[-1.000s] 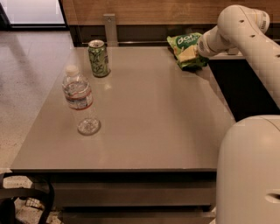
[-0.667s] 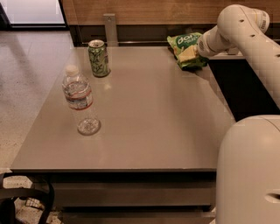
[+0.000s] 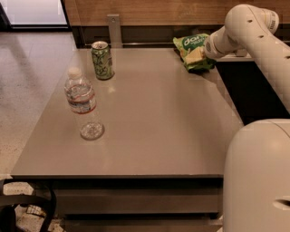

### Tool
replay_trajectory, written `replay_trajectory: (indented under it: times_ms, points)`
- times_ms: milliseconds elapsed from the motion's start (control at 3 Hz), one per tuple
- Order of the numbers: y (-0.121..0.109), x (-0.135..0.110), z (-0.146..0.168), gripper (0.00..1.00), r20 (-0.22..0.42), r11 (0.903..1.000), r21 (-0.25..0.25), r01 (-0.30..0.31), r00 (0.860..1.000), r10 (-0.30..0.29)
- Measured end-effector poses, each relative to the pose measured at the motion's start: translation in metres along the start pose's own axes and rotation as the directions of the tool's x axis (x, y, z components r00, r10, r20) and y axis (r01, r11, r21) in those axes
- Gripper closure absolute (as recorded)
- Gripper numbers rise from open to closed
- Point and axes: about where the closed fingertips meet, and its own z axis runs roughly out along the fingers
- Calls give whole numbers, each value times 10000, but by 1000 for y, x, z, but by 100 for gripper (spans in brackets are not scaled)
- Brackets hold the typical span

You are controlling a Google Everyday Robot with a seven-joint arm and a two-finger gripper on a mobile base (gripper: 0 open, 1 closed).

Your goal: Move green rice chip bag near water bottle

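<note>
The green rice chip bag (image 3: 194, 50) lies at the far right corner of the grey table (image 3: 158, 118), its dark green logo facing up. My gripper (image 3: 206, 54) is at the bag's right side, at the end of the white arm (image 3: 253, 31) that reaches in from the right, and is mostly hidden behind the wrist. The water bottle (image 3: 82, 103) stands upright near the table's left edge, far from the bag. It is clear, with a white cap and a label band.
A green soda can (image 3: 102, 60) stands at the far left of the table, behind the bottle. A wooden wall panel (image 3: 149, 11) runs behind the table. Part of my white arm (image 3: 256, 176) fills the lower right. A dark cabinet (image 3: 253, 95) stands to the table's right.
</note>
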Motion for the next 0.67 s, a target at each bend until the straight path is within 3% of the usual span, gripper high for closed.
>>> replay_trajectory:
  times_ms: [333,667]
  points:
    - [0,0,0,100,1,10000,-1,0,10000,0]
    - [-8,1,-17,100,395,9997,-103,-200,9990,204]
